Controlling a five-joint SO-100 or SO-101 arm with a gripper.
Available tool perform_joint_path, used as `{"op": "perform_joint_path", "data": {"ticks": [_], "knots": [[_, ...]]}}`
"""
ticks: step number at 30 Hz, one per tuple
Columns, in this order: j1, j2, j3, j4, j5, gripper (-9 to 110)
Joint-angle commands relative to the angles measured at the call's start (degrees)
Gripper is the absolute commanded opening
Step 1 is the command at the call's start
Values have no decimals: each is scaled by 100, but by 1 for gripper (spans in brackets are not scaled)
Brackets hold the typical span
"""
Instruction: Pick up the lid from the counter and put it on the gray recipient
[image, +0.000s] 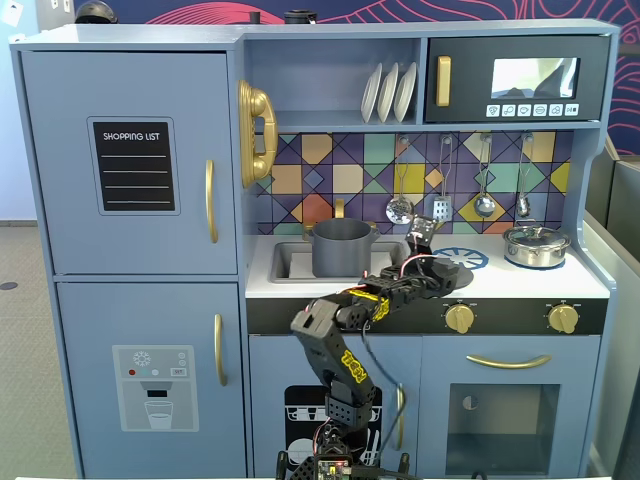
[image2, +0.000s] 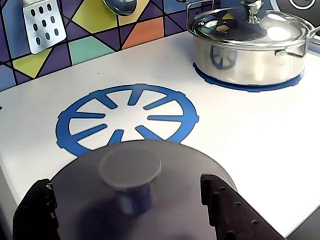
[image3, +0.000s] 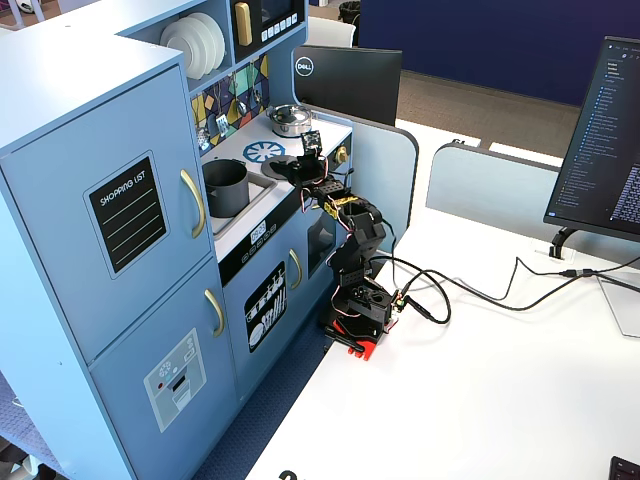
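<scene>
One lid (image2: 145, 200) matters here, the flat dark-gray disc with a small round knob at its middle, and it lies directly under the hand (image2: 130, 210) on the white surface (image2: 240, 135): in the wrist view the two dark fingers (image2: 35, 210) stand wide apart, one on each side of the knob, with nothing yet clamped between them. Whether their tips touch the disc cannot be told. The lid sits at the front of the surface, just this side of the blue-and-white burner print (image2: 127, 120), and being round it has no long axis to line up with; the knob is the only handle. One gray recipient (image: 341, 247), the tall matte pot, stands in the sink recess to the left of the hand in a fixed view, near but apart from it, so I judge the carry will run leftward and up over its open rim. One shiny silver pot (image2: 247, 45) with its own lid sits on the far burner, well apart. There is one arm (image: 345, 345) only.
</scene>
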Motion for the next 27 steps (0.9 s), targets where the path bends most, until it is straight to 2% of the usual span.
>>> {"op": "perform_joint_path", "data": {"ticks": [1,13,15,18,19,27], "knots": [[-9,-343,-624,-299,-114,28],[-105,-1248,-1081,-668,-149,23],[-149,-1406,-1116,-826,-202,18],[-220,-1529,-1107,-958,-387,2],[-229,-1538,-1090,-984,-396,0],[-272,-1266,-932,-1187,-220,0]]}}
